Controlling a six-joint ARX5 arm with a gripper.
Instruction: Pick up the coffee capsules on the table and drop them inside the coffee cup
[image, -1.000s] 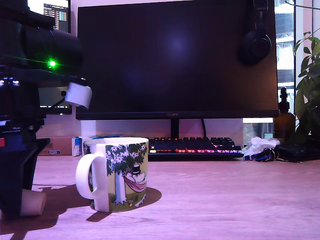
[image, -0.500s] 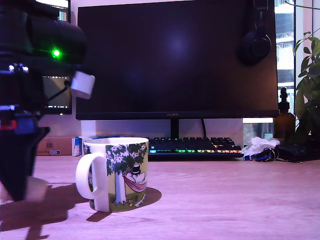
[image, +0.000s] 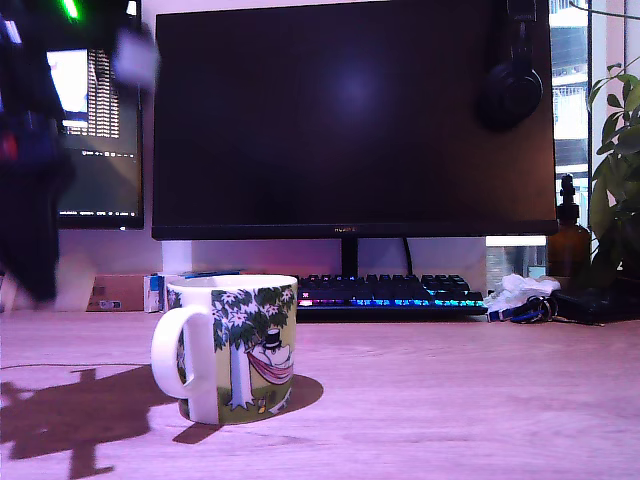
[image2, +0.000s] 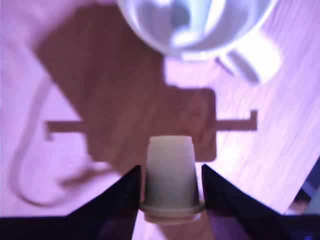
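gripper (image2: 170, 187) closed on a pale grey-teal capsule (image2: 170, 177), raised above the wooden surface (image2: 280, 130), coffee cup (image: 232, 347) just beside, at exterior view's left

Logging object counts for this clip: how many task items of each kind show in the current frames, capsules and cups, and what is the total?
Coffee capsules: 1, a pale one held in the claw above the table; no second capsule shows in either view.
Coffee cups: 1, the white tree-print mug.
Total: 2
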